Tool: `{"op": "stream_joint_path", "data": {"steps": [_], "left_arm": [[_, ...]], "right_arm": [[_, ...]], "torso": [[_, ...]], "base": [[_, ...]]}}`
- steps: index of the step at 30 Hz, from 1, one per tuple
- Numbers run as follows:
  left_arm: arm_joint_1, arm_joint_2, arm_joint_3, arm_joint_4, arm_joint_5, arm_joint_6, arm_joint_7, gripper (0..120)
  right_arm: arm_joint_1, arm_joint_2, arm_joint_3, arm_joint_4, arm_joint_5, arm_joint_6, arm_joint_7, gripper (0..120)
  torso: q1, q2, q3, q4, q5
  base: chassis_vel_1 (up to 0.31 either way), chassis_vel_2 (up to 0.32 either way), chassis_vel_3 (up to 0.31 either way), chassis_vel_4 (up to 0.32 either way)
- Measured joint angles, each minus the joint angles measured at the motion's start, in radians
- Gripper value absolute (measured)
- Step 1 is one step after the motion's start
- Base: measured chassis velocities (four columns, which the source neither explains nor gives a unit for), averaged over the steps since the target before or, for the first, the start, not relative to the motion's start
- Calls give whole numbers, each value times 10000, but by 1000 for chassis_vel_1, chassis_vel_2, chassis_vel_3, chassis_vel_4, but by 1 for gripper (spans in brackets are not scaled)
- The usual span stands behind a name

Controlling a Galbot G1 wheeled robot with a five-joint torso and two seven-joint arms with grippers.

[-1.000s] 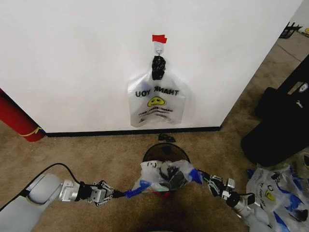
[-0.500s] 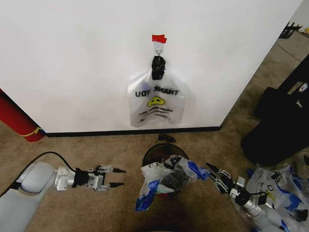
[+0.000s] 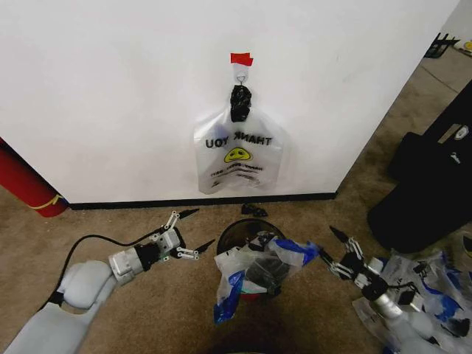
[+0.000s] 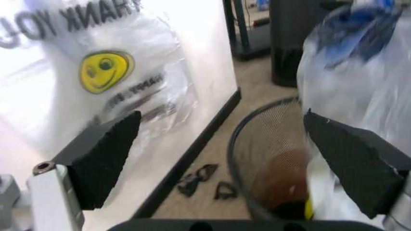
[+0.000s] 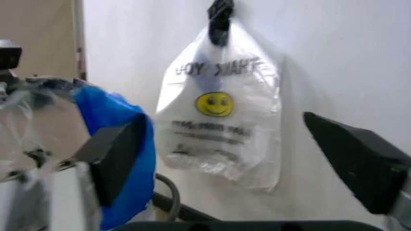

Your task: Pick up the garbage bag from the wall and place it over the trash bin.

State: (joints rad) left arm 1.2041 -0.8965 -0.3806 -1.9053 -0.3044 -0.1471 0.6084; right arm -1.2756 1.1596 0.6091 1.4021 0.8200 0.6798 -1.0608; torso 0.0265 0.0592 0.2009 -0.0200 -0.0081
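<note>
Far left, a red cylinder [image 3: 26, 184] leaned at the foot of the wall [image 3: 110, 96], on the carpet [image 3: 147, 228]. Next over, the left tool [image 3: 193, 229] sat low above the floor, just left of the trash bin [image 3: 234, 233], fingers spread wide apart, nothing between them. In the left wrist view the tool's black pads [image 4: 106, 154] framed the bin's mesh rim [image 4: 257, 144], w/ the garbage bag [image 4: 353, 77] on one side, not touched.

Centre: the garbage bag [image 3: 258, 269] lay draped over the near side of the trash bin, crumpled, a blue patch hanging down its left side toward the floor, a blue handle reaching out to the right. Far rim of the bin was bare. Above it, on the wall, a white THANK YOU bag [image 3: 237, 158] hung from a hook [image 3: 241, 74] under a red tape strip [image 3: 240, 58].

Right of the bin: the right tool [image 3: 330, 243] was open too, fingertips just beside the blue handle; contact — couldn't tell. Right wrist view showed blue plastic [image 5: 122, 154] against one finger. Far right, a black case [image 3: 428, 184] and more bags [image 3: 428, 295] on the floor.
</note>
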Motion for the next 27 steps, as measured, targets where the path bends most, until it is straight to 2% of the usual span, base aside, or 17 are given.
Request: {"op": "stream_joint_path", "data": {"steps": [4,11,14,18,19,21,24,25,26,27], "left_arm": [[-354,-4,701,9,-661,465,-485,100],[-1008,-156,1654,567,-824,580,-1049,100],[-1272,-154,1894,763,-814,582,-1133,100],[-1745,-110,2329,970,-920,818,-1253,100],[-1745,-110,2329,970,-920,818,-1253,100],[-2197,-66,2840,1060,-1250,1278,-1291,100],[-2814,-9,3524,1187,-1535,2083,-1281,100],[-3312,5,3937,1453,-1554,2503,-1192,100],[-3559,-6,4121,1637,-1546,2622,-1186,100],[-3559,-6,4121,1637,-1546,2622,-1186,100]], "right_arm": [[-77,127,57,-221,-618,47,-134,100],[-466,134,718,-722,-1945,-163,-973,100],[-496,106,903,-689,-1944,-388,-1361,100],[-444,64,1250,-603,-1424,-975,-2847,100],[-444,64,1250,-603,-1424,-975,-2847,100],[-428,19,1355,-393,-315,-1705,-3896,100],[-598,-1,1140,232,1205,-1864,-2937,100],[-781,30,892,828,1687,-1426,-1183,100],[-901,86,756,1254,1789,-1188,12,100],[-901,86,756,1254,1789,-1188,12,100]], "torso": [[0,0,0,6,1],[0,0,0,3,3],[0,-1,1,9,3],[0,0,0,7,2],[0,0,0,7,2],[1,0,1,7,2],[1,0,1,8,1],[1,0,1,7,2],[1,0,1,6,2],[1,0,1,6,2]], "base": [[0,0,0,0],[0,0,0,0],[0,0,0,0],[0,0,0,0],[0,0,0,0],[0,0,0,0],[0,0,0,0],[0,0,0,0],[0,0,0,0],[0,0,0,0]]}}
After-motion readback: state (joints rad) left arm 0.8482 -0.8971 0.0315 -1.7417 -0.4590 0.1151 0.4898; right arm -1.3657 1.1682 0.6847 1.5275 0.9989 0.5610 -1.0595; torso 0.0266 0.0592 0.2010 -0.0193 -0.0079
